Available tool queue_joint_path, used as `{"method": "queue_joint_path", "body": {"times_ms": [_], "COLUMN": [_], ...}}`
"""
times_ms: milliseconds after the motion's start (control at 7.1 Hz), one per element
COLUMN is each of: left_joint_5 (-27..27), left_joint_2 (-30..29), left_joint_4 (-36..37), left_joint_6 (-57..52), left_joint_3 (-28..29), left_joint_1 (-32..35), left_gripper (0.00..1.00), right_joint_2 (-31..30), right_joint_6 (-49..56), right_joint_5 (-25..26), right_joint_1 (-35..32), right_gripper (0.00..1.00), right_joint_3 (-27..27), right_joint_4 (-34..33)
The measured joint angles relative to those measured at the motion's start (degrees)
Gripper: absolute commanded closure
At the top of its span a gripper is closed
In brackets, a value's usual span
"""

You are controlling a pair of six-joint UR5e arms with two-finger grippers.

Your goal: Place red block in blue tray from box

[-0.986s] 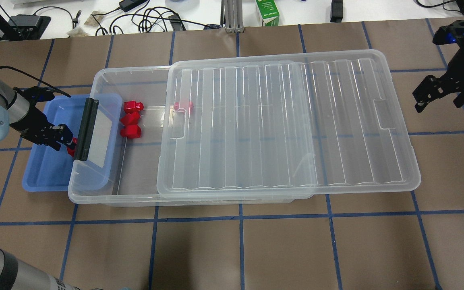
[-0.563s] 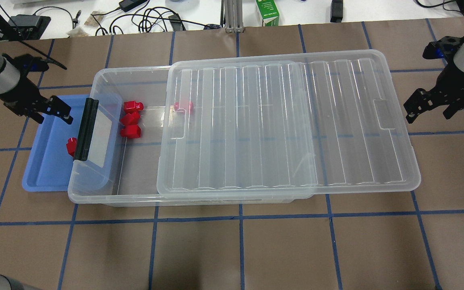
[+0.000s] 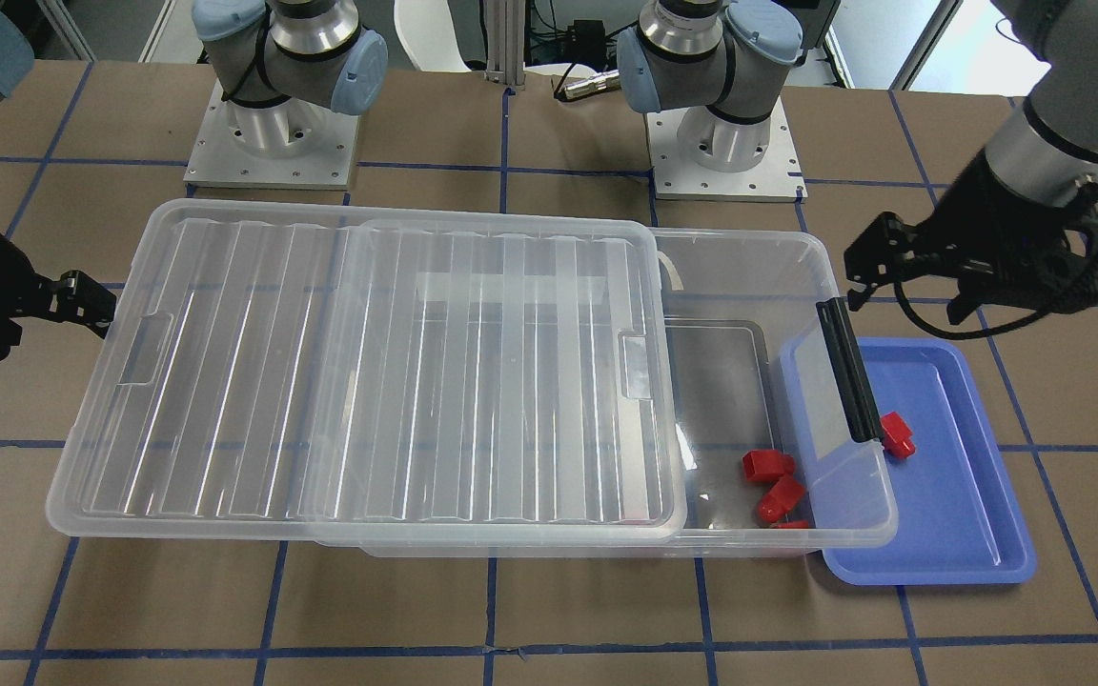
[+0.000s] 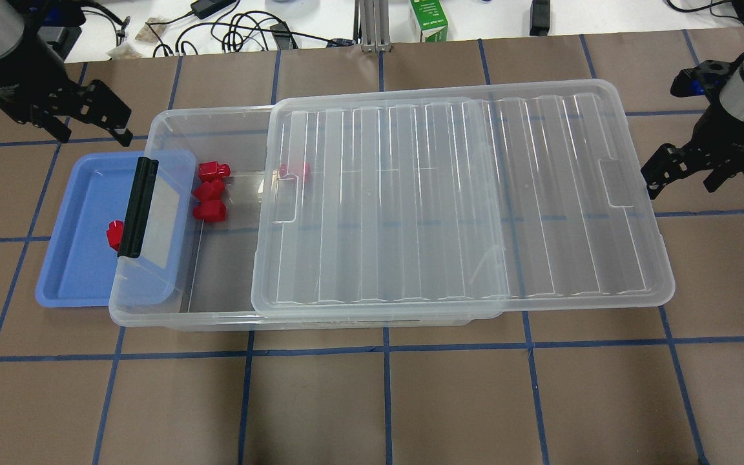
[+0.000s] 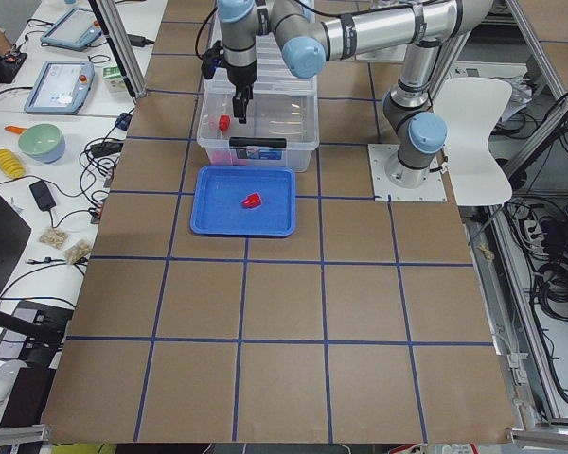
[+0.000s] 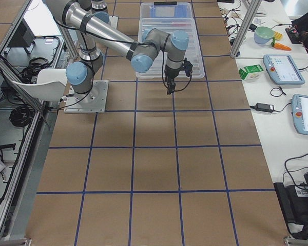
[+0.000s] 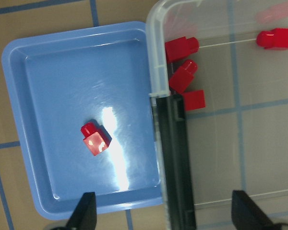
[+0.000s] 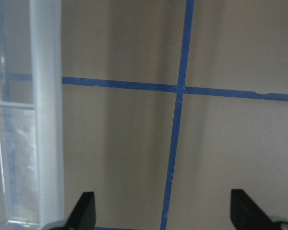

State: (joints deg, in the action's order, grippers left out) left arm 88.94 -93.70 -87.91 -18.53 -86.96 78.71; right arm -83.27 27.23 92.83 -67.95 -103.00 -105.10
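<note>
One red block lies loose in the blue tray, next to the box's black latch bar; it also shows in the left wrist view and the front view. The clear box holds three red blocks at its open left end and one under the edge of the lid. My left gripper is open and empty, raised beyond the tray's far edge. My right gripper is open and empty beside the lid's right end.
The lid is slid right and overhangs the box's right end. The box's left end overlaps the tray's right side. A green carton and cables lie past the table's far edge. The arm bases stand on the near side of the box.
My left gripper has drawn away from the red block in the tray, up and toward the far left; the block stays in the tray. My right gripper has edged toward the lid's end.
</note>
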Motion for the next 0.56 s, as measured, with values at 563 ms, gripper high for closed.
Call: {"method": "queue_joint_path", "body": {"times_ms": [563], "left_joint_5": [1.20], "left_joint_2": [2.19], "left_joint_4": [0.04], "left_joint_6": [9.54], "left_joint_3": [-0.15], "left_joint_1": [8.92], "left_gripper": [0.00], "right_joint_2": [0.15], "right_joint_6": [-2.86], "right_joint_5": [-1.10], "right_joint_1": [-2.16], "right_gripper": [0.00], "right_joint_3": [-0.08], "right_joint_4": [0.15]}}
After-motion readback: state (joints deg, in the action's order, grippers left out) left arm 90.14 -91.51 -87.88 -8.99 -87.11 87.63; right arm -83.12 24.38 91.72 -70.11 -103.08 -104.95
